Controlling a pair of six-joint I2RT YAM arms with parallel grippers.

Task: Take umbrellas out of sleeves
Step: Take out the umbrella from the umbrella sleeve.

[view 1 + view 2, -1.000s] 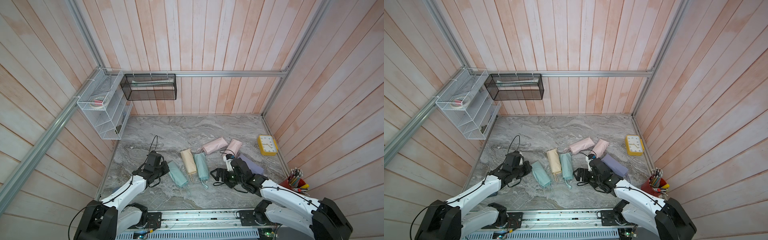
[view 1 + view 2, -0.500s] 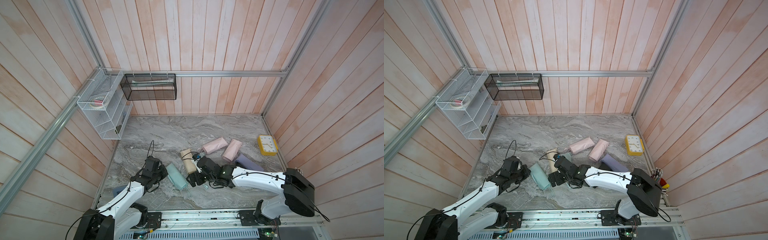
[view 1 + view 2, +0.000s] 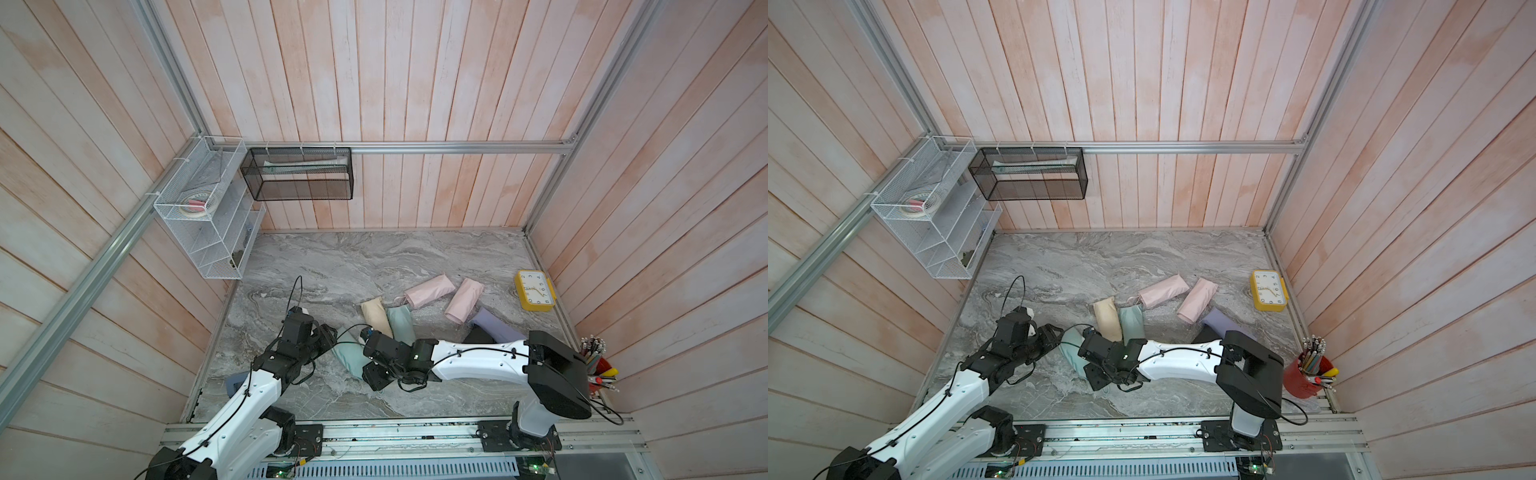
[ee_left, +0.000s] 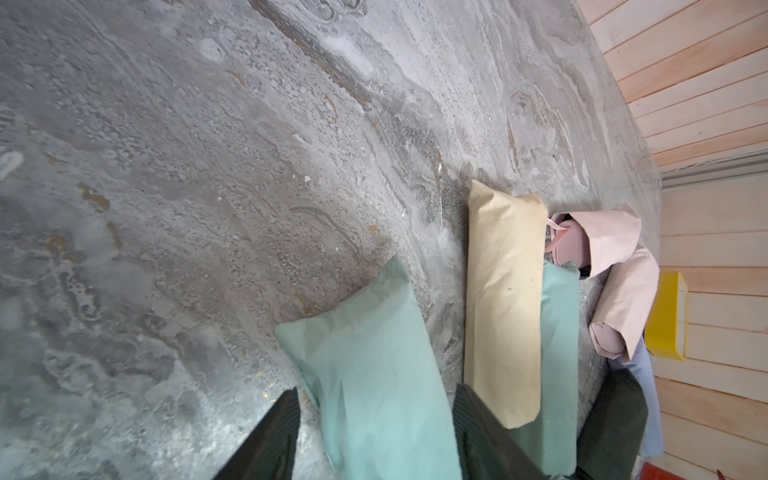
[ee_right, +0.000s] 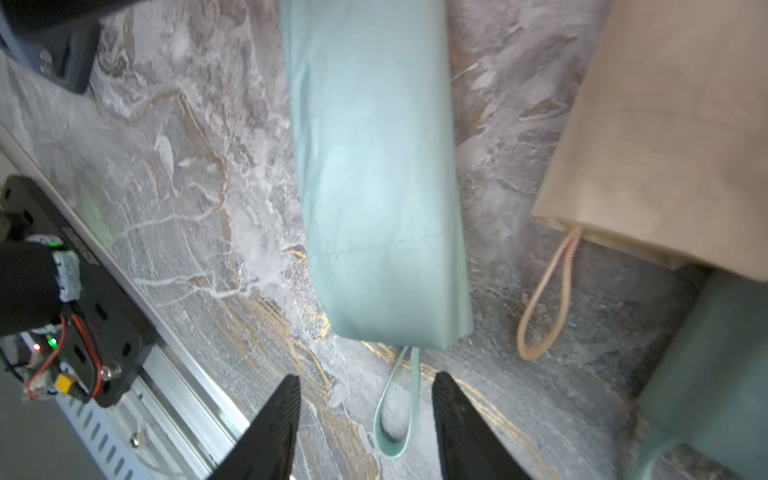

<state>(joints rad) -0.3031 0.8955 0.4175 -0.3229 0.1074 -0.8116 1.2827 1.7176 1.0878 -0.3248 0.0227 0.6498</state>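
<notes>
1. Mint fabric sleeve (image 3: 349, 358) lies bulging on the grey marble tabletop (image 3: 332, 266) between both arms, near the front rail.
2. At its closed end the left gripper (image 4: 374, 388) straddles it, fingers spread on either side, not clamping.
3. At its open end the right gripper (image 5: 366, 375) has its fingers apart; the umbrella's mint wrist cord loop (image 5: 391, 451) lies between them, ungripped.
4. Just beside lie a cream-yellow sleeve (image 3: 375, 315) and a second mint sleeve (image 3: 400, 326); two pink sleeves (image 3: 424, 291), a lavender sleeve (image 3: 492, 326) and a black sleeve (image 3: 478, 336) lie farther along.
</notes>
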